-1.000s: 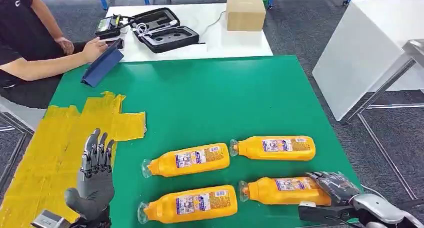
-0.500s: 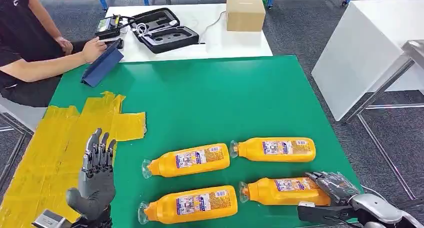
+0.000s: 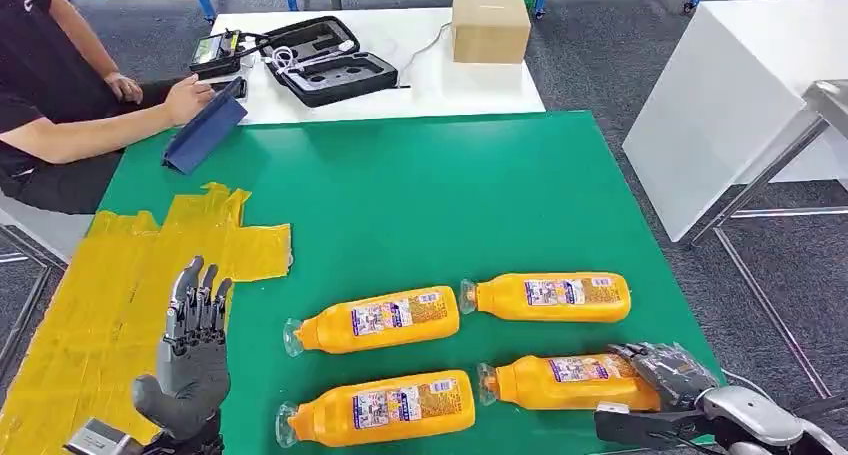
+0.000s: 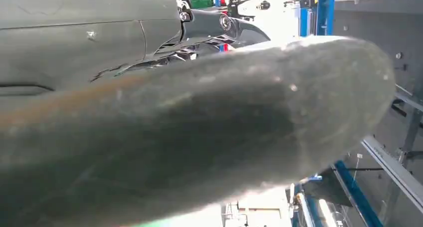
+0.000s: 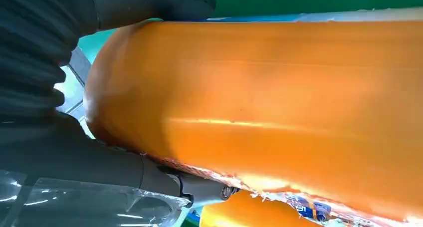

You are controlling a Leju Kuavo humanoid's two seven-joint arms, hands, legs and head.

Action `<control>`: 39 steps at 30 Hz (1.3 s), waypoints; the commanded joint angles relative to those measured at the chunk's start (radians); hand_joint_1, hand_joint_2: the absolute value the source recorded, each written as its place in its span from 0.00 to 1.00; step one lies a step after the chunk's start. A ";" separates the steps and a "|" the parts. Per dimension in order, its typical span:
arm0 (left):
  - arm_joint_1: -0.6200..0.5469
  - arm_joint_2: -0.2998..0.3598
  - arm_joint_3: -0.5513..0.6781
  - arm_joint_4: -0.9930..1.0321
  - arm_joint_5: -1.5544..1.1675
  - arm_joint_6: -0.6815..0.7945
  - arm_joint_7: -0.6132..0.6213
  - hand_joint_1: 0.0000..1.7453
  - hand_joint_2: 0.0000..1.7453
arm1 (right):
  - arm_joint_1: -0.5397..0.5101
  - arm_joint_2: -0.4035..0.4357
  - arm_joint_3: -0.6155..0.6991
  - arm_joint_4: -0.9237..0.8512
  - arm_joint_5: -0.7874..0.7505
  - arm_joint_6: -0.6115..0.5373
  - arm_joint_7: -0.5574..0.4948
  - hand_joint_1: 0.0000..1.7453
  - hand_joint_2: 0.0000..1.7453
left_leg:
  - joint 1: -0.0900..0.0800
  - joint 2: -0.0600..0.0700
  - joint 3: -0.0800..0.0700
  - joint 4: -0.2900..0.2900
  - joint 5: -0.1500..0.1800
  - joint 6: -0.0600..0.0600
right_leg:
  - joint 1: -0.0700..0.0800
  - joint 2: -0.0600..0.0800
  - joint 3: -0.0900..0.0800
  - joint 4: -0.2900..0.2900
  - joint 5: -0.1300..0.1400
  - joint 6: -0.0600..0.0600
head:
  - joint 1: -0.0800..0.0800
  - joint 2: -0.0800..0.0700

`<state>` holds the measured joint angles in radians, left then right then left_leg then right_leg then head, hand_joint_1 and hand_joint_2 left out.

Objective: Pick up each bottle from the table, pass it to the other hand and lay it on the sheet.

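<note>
On the green table [image 3: 480, 185] I find the work laid out as follows. The yellow sheet [image 3: 110, 275] is spread over the table's left side, patched from taped strips and somewhat wrinkled; no bottle lies on it, so I judge the task not yet begun in earnest.

Four orange bottles lie on their sides in two rows at the near right, caps pointing left. The far-left bottle [image 3: 375, 320], far-right bottle [image 3: 548, 296] and near-left bottle [image 3: 378, 408] rest untouched and apart from one another. The near-right bottle [image 3: 560, 380] is the one in hand.

My right hand [image 3: 668, 373] is at that bottle's base end, fingers [image 3: 655, 360] curled over the top of it. The right wrist view shows the orange body [image 5: 269, 112] pressed close against the hand, the thumb [image 5: 149, 174] at the top of the view and dark fingers at the bottom. I judge this a closing grasp with the bottle not lifted off the table.

My left hand [image 3: 192, 350] stands upright over the sheet's edge, fingers straight and slightly apart, holding nothing.

Handling assessment: the bottles appear full, hence moderately heavy; the plastic wall is smooth and glossy, likely slippery, and would yield somewhat under squeeze. A grip at the base leaves the cap end hanging and may let it tip. I would favour holding nearer the labelled middle, leaving the neck end clear for the left hand at transfer.

Beyond the table, a person [image 3: 60, 105] sits at a white table.
</note>
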<state>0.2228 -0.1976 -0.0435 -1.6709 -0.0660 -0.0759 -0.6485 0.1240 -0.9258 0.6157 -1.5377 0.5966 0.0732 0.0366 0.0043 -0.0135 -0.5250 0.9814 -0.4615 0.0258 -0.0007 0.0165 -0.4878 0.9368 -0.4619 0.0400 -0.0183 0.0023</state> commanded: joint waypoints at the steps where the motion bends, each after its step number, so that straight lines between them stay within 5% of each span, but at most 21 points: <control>1: 0.183 -0.147 0.245 -0.108 0.124 -0.123 0.015 0.00 1.00 | 0.145 0.661 -0.442 -0.347 -0.195 -0.153 -0.272 1.00 1.00 | 0.005 0.008 0.001 -0.003 0.000 -0.003 | 0.005 0.007 0.000 -0.005 0.003 -0.002 | 0.000 0.000; 3: 0.174 -0.151 0.258 -0.101 0.123 -0.139 0.014 0.00 1.00 | 0.148 0.661 -0.451 -0.339 -0.193 -0.146 -0.276 1.00 1.00 | 0.007 0.005 -0.007 -0.003 0.000 -0.003 | 0.007 0.005 0.012 -0.001 0.000 -0.001 | 0.006 0.000; 6: 0.156 -0.151 0.252 -0.090 0.113 -0.139 0.020 0.00 1.00 | 0.169 0.660 -0.486 -0.311 -0.206 -0.139 -0.332 1.00 1.00 | 0.001 0.007 -0.012 0.000 0.000 -0.006 | 0.002 0.006 -0.005 0.006 -0.001 -0.003 | -0.005 0.000; 7: 0.152 -0.151 0.250 -0.088 0.111 -0.136 0.022 0.00 1.00 | 0.174 0.660 -0.494 -0.306 -0.208 -0.136 -0.343 1.00 1.00 | -0.004 -0.005 -0.012 -0.001 0.004 -0.001 | -0.005 -0.006 -0.004 0.008 -0.003 -0.001 | -0.009 0.000; 10: 0.149 -0.151 0.248 -0.086 0.110 -0.133 0.022 0.00 1.00 | 0.178 0.662 -0.503 -0.301 -0.209 -0.132 -0.355 1.00 1.00 | -0.001 -0.012 -0.014 -0.002 0.002 -0.003 | -0.001 -0.012 -0.012 0.007 -0.007 -0.004 | -0.005 0.000; 21: 0.158 -0.151 0.252 -0.090 0.109 -0.139 0.021 0.00 1.00 | 0.140 0.732 -0.561 -0.281 -0.178 -0.119 -0.377 1.00 1.00 | -0.002 -0.008 -0.018 -0.001 0.002 -0.004 | -0.002 -0.009 -0.006 0.007 -0.006 -0.004 | -0.005 0.000; 26: 0.149 -0.151 0.247 -0.084 0.107 -0.169 0.024 0.00 1.00 | 0.062 0.779 -0.504 -0.199 -0.163 -0.094 -0.379 1.00 1.00 | -0.002 -0.007 -0.019 -0.002 0.003 -0.003 | -0.002 -0.007 -0.006 0.007 -0.005 -0.004 | -0.005 0.000; 30: 0.113 -0.151 0.180 -0.058 0.103 -0.207 0.071 0.00 1.00 | -0.143 0.894 -0.353 0.033 -0.107 -0.103 -0.334 1.00 1.00 | -0.001 -0.002 -0.017 -0.003 0.003 -0.004 | -0.001 -0.003 -0.006 0.005 -0.003 -0.004 | -0.005 0.000; 39: 0.107 -0.144 0.155 -0.054 0.102 -0.235 0.084 0.00 1.00 | -0.177 0.903 -0.298 0.066 -0.122 -0.095 -0.324 1.00 1.00 | -0.002 -0.007 -0.016 -0.002 0.002 -0.003 | -0.002 -0.008 -0.004 0.007 -0.006 -0.004 | -0.005 0.000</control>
<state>0.3591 -0.3479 0.1446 -1.7727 0.0374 -0.2815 -0.5837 0.0628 -0.0843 0.2308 -1.6384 0.4837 -0.0431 -0.2960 0.0020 -0.0241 -0.5438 0.9803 -0.4582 0.0230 -0.0032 0.0067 -0.4938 0.9454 -0.4678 0.0365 -0.0229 0.0023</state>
